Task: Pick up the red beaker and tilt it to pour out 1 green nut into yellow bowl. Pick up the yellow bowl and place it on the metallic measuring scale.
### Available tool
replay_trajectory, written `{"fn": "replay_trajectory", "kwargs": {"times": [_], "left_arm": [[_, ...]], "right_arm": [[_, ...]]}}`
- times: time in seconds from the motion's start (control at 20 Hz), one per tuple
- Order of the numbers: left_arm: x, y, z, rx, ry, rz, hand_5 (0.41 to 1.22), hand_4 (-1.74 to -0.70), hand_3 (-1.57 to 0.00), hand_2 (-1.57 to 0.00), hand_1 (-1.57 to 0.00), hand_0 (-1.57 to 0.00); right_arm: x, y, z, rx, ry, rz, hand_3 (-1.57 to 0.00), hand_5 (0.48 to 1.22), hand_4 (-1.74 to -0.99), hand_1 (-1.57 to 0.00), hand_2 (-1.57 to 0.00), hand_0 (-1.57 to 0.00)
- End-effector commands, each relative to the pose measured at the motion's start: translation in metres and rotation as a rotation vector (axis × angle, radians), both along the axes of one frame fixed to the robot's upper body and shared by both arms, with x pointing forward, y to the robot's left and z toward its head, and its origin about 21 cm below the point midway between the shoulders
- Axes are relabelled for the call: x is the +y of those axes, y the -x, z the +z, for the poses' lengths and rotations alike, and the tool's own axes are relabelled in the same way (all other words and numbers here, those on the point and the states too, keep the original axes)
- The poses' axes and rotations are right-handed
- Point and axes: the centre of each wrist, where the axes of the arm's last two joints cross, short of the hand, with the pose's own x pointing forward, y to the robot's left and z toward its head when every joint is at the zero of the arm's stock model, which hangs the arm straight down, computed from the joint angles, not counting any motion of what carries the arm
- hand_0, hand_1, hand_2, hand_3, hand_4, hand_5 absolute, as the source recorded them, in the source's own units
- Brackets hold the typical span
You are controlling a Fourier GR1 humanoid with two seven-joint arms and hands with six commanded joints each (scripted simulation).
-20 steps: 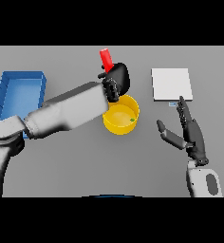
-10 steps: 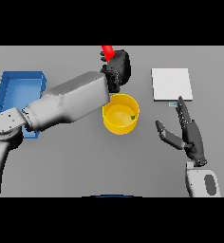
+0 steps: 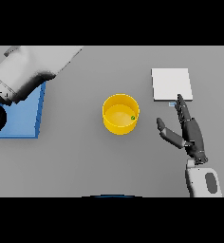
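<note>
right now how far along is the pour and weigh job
Pour looks done: one green nut lies in the yellow bowl. Nothing is held; the open right hand waits beside the bowl. Left: lifting the bowl onto the metallic scale. The beaker and most of the left hand are out of view.

Bare table all round yellow bowl [image 3: 120, 114] — right hand [image 3: 189, 134] near, scale [image 3: 171, 84] just beyond, nothing between

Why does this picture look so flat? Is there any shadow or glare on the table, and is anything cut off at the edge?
Head view: the light is even, with no glare on the grey table. The yellow bowl casts hardly any shadow and is darker only inside its rim. The left arm is cut off at the upper left corner. The right hand shows whole and sharp.
</note>
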Motion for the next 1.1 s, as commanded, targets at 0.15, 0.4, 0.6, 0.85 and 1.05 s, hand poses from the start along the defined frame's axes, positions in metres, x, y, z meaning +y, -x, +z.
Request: {"fn": "replay_trajectory", "kwargs": {"times": [0.15,0.4,0.6,0.85,1.05], "left_arm": [[0.082,-0.025,0.040,0.059,0.452,0.228,1.218,-1.64,-1.44,-1.54,-1.54,-1.57],[0.174,-0.038,0.024,0.069,0.908,0.368,1.220,-1.71,-1.40,-1.56,-1.56,-1.57],[0.226,-0.039,-0.013,0.019,1.143,0.532,1.221,-1.73,-1.41,-1.57,-1.57,-1.57],[0.273,-0.031,-0.076,0.020,1.335,0.749,1.221,-1.74,-1.50,-1.57,-1.57,-1.57],[0.293,-0.017,-0.126,0.043,1.485,0.862,1.221,-1.74,-1.45,-1.57,-1.57,-1.57]], "right_arm": [[-0.003,0.002,-0.001,-0.002,0.012,0.023,0.00,0.649,-1.299,0.00,0.00,0.00],[-0.001,-0.007,0.004,-0.053,0.044,0.045,0.00,0.653,-1.304,0.00,0.00,0.00],[0.002,-0.007,0.002,-0.020,0.034,0.037,0.00,0.649,-1.286,0.00,0.00,0.00],[0.000,-0.009,-0.001,-0.012,0.031,0.041,0.00,0.663,-1.285,0.00,0.00,0.00],[-0.002,-0.005,-0.001,-0.034,0.039,0.053,0.00,0.682,-1.303,0.00,0.00,0.00]]}}
